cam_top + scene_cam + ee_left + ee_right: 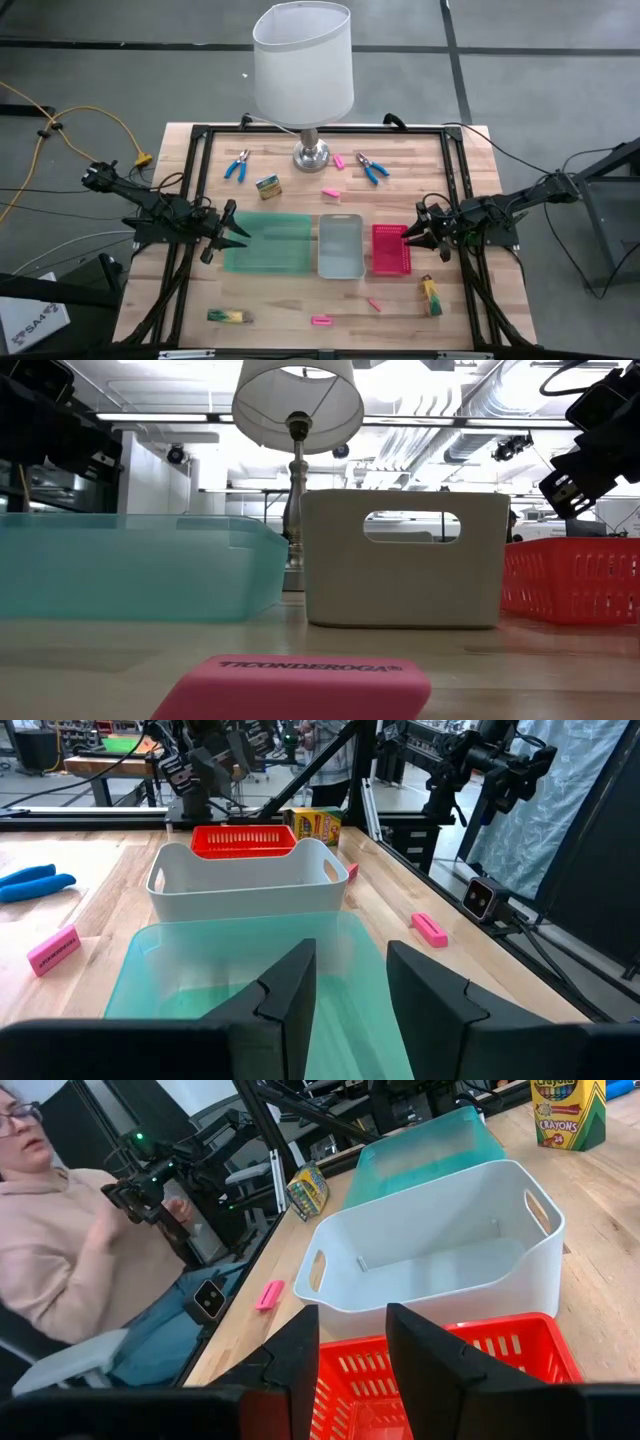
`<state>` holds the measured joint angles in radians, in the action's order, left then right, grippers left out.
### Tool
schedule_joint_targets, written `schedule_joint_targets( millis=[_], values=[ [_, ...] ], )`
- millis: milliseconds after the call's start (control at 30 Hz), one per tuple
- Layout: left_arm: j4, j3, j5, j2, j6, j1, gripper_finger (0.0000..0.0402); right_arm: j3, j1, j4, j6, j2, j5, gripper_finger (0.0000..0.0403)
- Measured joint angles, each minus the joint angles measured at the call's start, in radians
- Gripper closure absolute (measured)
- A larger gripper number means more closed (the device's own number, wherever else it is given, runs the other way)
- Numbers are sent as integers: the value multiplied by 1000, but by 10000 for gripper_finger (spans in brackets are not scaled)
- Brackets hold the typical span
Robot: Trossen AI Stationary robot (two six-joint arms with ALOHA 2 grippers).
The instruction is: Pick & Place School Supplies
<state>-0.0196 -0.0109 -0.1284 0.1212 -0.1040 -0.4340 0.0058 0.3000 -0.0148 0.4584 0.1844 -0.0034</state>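
Two blue-handled pliers (pixel 237 166) (pixel 372 168) lie flat on the wooden table on either side of the lamp base. Pink erasers (pixel 330 193) (pixel 320 321) (pixel 373 304) and yellow-green crayon packs (pixel 268 185) (pixel 230 316) (pixel 431 295) lie scattered around the trays. One eraser (pixel 300 685) lies right in front of the low view. My left gripper (pixel 235 228) (pixel 350 955) stands open at the green tray's left end, pointing level. My right gripper (pixel 410 235) (pixel 352 1320) stands open above the red basket's right end. Nothing is between either pair of fingers.
A green tray (pixel 267 242), a grey-white bin (pixel 340 245) and a red basket (pixel 391 249) stand side by side mid-table. A white-shaded lamp (pixel 303 62) stands at the far middle. A seated person (pixel 70 1250) shows by the table's near edge in the right wrist view.
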Motion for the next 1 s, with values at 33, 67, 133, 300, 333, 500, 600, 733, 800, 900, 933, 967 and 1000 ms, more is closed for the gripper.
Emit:
schedule_joint_targets(
  millis=[33,67,133,300,333,500,600,733,800,900,933,967,1000],
  values=[
    [0,0,0,0,0,0,280,0,0,0,0,0,0,292],
    [0,0,0,0,0,0,280,0,0,0,0,0,0,292],
    [0,0,0,0,0,0,280,0,0,0,0,0,0,292],
    [-23,0,-57,0,-47,0,280,0,0,0,0,0,0,292],
    [-31,0,-68,0,-70,0,280,0,0,0,0,0,0,292],
    [-75,0,-92,0,-70,0,280,0,0,0,0,0,0,292],
    [-99,0,-99,0,-30,0,280,0,0,0,0,0,0,292],
    [-101,0,-143,0,-56,0,280,0,0,0,0,0,0,292],
    [-102,-3,-179,0,-66,0,280,0,0,0,0,0,0,292],
    [-100,-20,-220,0,-61,0,280,0,0,0,0,0,0,292],
    [-97,-26,-230,0,-50,0,280,0,0,0,0,0,0,292],
    [-85,-34,-242,2,-42,0,280,0,0,0,0,0,0,292],
    [-82,-43,-251,6,-34,0,280,0,0,0,0,0,0,292]
  ],
)
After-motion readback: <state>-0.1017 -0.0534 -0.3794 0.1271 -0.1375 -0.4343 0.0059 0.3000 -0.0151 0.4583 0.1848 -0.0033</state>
